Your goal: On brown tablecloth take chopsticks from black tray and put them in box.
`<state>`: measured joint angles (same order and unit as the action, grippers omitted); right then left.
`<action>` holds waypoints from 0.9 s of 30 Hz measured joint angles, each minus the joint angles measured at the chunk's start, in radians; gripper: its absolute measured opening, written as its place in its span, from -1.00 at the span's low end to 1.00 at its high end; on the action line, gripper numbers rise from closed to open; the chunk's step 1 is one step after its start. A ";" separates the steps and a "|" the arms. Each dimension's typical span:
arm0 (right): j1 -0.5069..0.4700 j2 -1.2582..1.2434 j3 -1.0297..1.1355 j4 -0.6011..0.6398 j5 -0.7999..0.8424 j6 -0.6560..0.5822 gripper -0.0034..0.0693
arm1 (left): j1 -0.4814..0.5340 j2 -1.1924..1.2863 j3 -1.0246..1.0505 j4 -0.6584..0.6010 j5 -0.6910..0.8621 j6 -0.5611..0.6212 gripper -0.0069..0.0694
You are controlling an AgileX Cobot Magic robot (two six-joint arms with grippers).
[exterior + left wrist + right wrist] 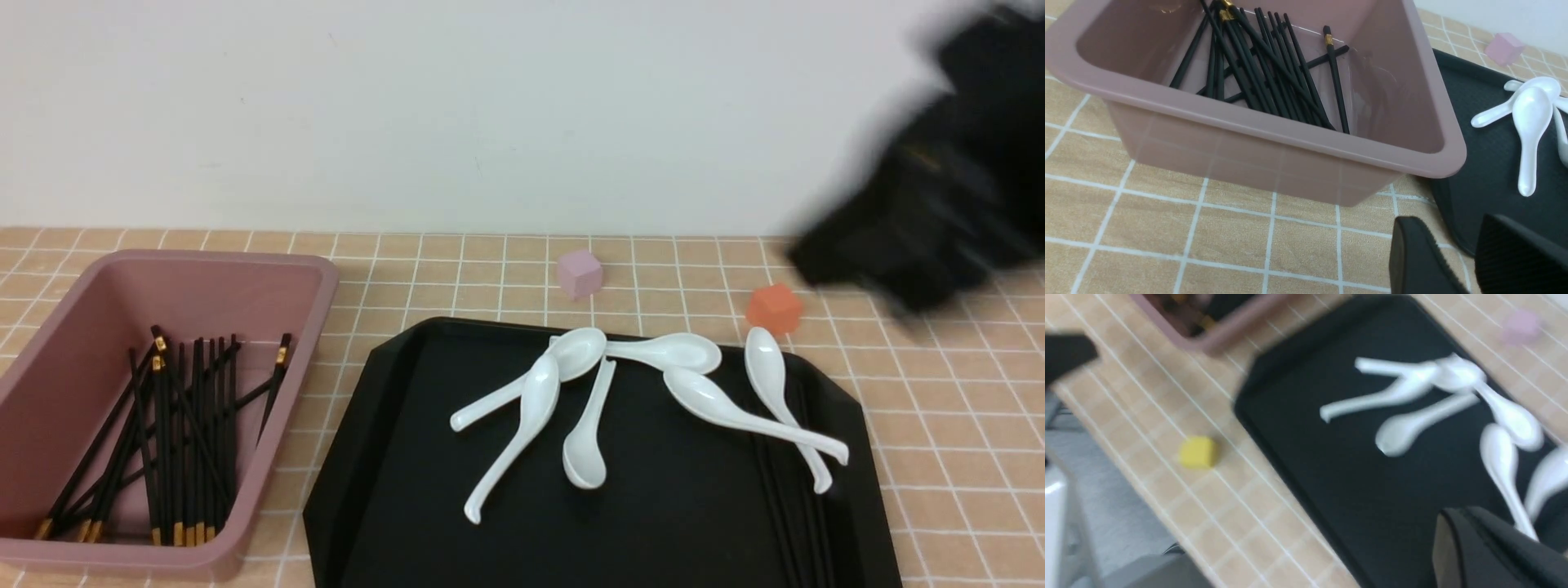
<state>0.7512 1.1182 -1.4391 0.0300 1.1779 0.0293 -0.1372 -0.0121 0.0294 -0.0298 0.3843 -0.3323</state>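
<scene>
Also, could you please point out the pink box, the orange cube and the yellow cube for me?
pink box (212, 261): front view, on its far rim.
orange cube (773, 309): front view, middle of its facing side.
yellow cube (1198, 452): right wrist view, middle of the cube.

Tan white-gridded tablecloth (939, 425); pink box (318, 278); black gold-banded chopsticks (196, 441); black tray (392, 457); white spoons (539, 400).

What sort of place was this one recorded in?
Probably a staged test tabletop, not a real dining room: brown tablecloth against a bare white wall, pink cube and orange cube lying loose beyond a black tray of white soup spoons.
</scene>
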 joint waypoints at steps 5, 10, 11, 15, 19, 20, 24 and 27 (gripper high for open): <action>0.000 -0.272 0.444 -0.030 -0.420 0.051 -0.92 | 0.000 0.000 0.000 0.000 0.000 0.000 -0.19; 0.000 -0.367 0.828 -0.030 -0.884 0.061 -0.91 | 0.000 0.000 0.000 0.000 0.000 0.000 -0.19; 0.000 -0.368 0.873 -0.030 -0.927 0.062 -0.91 | 0.000 0.000 0.000 0.000 0.000 0.000 -0.19; 0.000 -0.363 1.023 -0.030 -1.143 0.061 -0.90 | 0.000 0.000 0.000 0.000 0.000 0.000 -0.19; 0.000 -0.363 1.094 -0.030 -1.208 0.061 -0.89 | 0.000 0.000 0.000 0.000 0.000 0.000 -0.19; 0.000 -0.363 1.107 -0.030 -1.209 0.061 -0.89 | 0.000 0.000 0.000 0.000 0.000 0.000 -0.19; 0.000 -0.363 1.130 -0.035 -1.214 0.061 -0.89 | 0.000 0.000 0.000 0.000 0.000 0.000 -0.19; 0.035 -0.360 1.132 -0.035 -1.229 0.056 -0.87 | 0.000 0.000 0.000 0.000 0.000 0.000 -0.19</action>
<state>0.7860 0.7579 -0.3073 -0.0053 -0.0514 0.0850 -0.1372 -0.0121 0.0294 -0.0298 0.3843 -0.3323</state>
